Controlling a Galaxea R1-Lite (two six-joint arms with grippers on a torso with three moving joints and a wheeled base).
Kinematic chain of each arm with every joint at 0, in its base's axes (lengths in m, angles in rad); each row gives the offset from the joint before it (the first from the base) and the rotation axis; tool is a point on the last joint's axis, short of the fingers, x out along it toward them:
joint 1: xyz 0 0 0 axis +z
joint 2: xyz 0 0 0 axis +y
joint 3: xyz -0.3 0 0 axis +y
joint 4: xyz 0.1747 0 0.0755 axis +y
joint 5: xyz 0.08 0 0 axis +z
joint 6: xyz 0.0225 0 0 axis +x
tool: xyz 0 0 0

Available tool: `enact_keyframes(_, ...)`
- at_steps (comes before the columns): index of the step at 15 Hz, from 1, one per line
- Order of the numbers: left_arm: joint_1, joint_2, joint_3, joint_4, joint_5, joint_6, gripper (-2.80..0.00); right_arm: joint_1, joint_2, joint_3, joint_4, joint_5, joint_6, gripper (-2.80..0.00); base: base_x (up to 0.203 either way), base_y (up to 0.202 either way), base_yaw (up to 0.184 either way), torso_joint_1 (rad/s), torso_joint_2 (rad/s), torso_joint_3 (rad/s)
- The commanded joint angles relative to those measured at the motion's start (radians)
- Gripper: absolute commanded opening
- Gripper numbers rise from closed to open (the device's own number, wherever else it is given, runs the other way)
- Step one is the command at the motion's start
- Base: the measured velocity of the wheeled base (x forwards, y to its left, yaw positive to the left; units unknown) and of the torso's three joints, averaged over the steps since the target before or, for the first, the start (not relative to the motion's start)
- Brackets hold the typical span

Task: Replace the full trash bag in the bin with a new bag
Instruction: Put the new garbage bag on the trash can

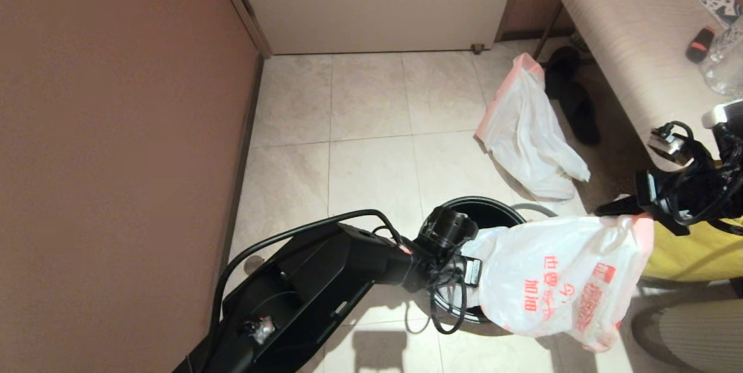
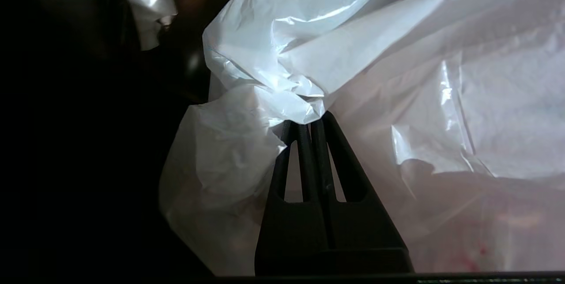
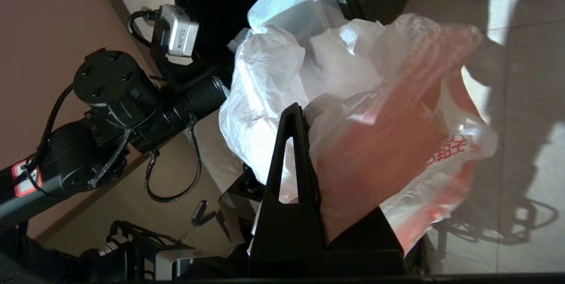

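The new bag (image 1: 557,280), white with large red characters, hangs stretched between my two grippers above the bin (image 1: 484,210). My left gripper (image 1: 477,258) is shut on a bunched fold at the bag's left end (image 2: 282,98), its jaws pressed together (image 2: 309,120). At the bag's right end, by its pink edge (image 3: 388,111), my right gripper (image 1: 633,219) is shut on it; plastic covers one finger (image 3: 300,114). The black bin is partly hidden under the bag. The full trash bag (image 1: 528,141), plain white with a pink rim, lies slumped on the floor tiles beyond the bin.
A grey hoop (image 1: 537,209) lies on the floor beside the bin. Black slippers (image 1: 574,103) sit under a padded bench (image 1: 627,42) at the right. A yellow bag (image 1: 691,257) is below my right arm. A brown wall (image 1: 116,129) runs along the left.
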Motion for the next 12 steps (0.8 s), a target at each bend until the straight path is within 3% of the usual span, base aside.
enact_keyframes(1,0.005,-0.021,0.012,-0.001,0.028,-0.004,-2.8,0.031,0.047,-0.004,-0.012,0.008,0.0,-2.8,0.0,0.0,0.0,0.0,0.0,0.0)
enact_keyframes(3,0.022,-0.119,0.074,-0.025,0.054,-0.006,-2.8,0.066,0.035,-0.005,-0.054,0.014,0.001,-2.8,0.0,0.0,0.0,0.0,0.0,0.0)
enact_keyframes(7,0.022,-0.351,0.35,-0.189,0.07,-0.009,-2.8,0.117,-0.024,-0.003,-0.073,0.024,0.009,-2.8,0.0,0.0,0.0,0.0,0.0,0.0)
enact_keyframes(12,0.041,-0.472,0.625,-0.358,0.072,-0.044,-2.8,0.243,0.006,-0.019,-0.159,0.022,0.02,-2.8,0.0,0.0,0.0,0.0,0.0,0.0)
